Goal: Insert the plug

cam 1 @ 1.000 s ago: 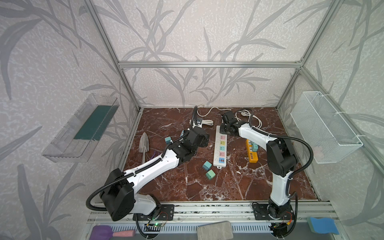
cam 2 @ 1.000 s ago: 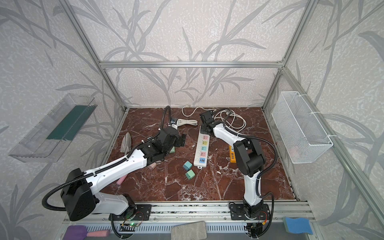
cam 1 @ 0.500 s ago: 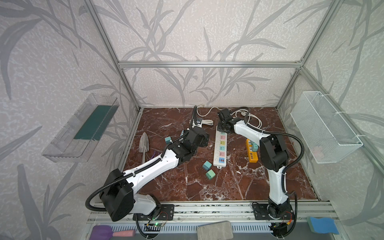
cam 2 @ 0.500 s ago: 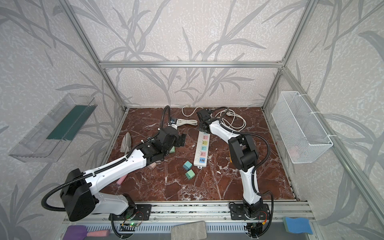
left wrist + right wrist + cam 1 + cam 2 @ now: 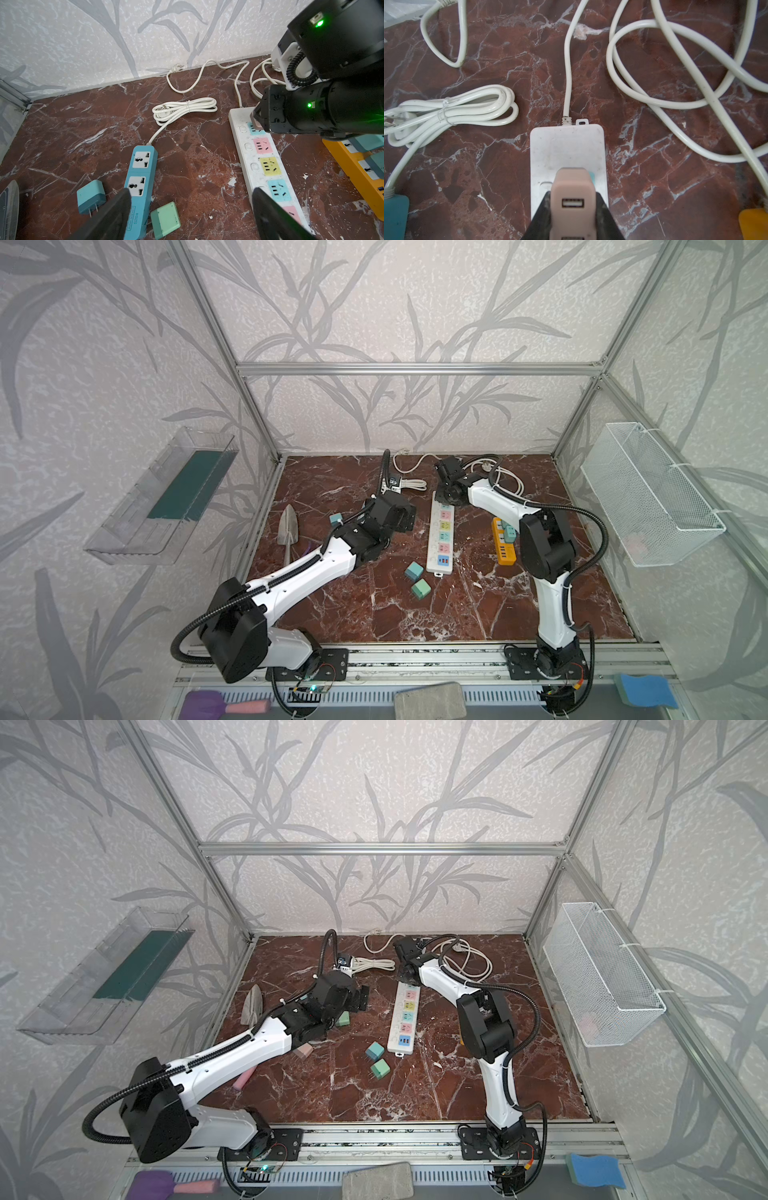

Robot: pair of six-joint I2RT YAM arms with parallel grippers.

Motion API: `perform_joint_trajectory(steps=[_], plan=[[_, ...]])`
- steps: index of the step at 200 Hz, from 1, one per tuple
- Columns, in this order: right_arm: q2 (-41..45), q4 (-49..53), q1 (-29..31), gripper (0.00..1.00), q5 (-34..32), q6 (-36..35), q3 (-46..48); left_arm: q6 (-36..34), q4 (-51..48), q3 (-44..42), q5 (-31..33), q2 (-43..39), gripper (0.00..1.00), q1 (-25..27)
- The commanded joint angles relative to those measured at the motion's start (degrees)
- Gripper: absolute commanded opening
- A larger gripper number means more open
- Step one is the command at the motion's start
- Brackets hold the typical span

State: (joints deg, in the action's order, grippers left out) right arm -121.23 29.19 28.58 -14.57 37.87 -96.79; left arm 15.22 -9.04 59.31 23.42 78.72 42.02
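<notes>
My right gripper is shut on a pink plug with USB ports. It holds the plug upright over the far end of the white power strip. In the left wrist view the plug sits against the strip's last light-blue socket, and its prongs are hidden. Both top views show that gripper at the strip's far end. My left gripper is open and empty, high over the floor to the left of the strip.
A blue power strip, a teal plug and a green plug lie under the left gripper. Two more plugs lie at the white strip's near end. An orange strip lies to the right, white cords at the back, a trowel on the left.
The right arm's elbow has swung left and its gripper, with the pink plug, has shifted slightly over the white strip's far end. The left arm has barely moved.
</notes>
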Motion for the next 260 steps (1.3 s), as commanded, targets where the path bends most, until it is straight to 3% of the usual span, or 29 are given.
perform_joint_trajectory(steps=[1,57,109,211,260], plan=[[-0.03,4.15,0.56,0.0,0.58,0.89,0.7,1.04,-0.45,0.46,0.12,-1.28,0.9,-0.23],[3.94,3.17,1.0,0.0,-0.12,-0.72,0.37,1.56,-0.46,0.54,-0.87,-1.4,0.9,-0.7],[1.93,5.55,1.61,0.0,-2.98,-2.97,-1.78,1.79,-0.56,0.54,-1.18,-1.55,0.9,-1.03],[-0.61,1.26,1.92,0.0,-2.4,0.25,2.35,2.18,-0.55,0.54,-1.63,-1.42,0.9,-1.45],[-1.98,-0.12,2.31,0.0,-6.43,0.75,2.26,2.53,-0.64,0.54,-2.24,-1.46,0.9,-1.76]])
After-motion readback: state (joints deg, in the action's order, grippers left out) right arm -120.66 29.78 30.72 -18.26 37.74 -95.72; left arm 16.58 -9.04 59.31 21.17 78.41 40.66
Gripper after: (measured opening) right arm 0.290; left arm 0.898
